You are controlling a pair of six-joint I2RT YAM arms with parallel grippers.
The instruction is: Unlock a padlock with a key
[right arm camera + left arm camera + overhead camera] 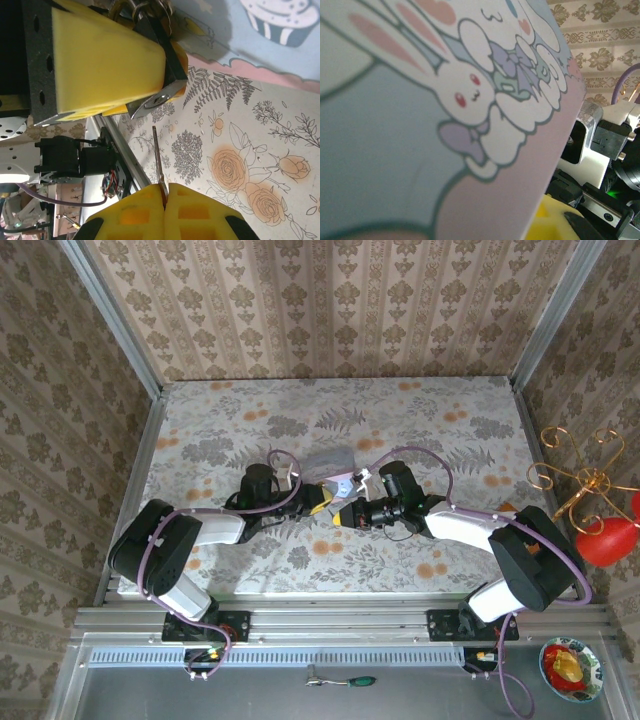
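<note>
Padlock (156,99) in closed left pincer (322,502), key (157,157) in closed right pincer (164,192), plain from right wrist.

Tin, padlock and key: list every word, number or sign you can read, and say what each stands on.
No legible text in these pictures.
On the tin: cartoon pictures only, a rabbit and a cupcake, no lettering.
On the padlock and the key: no marking can be read.
</note>
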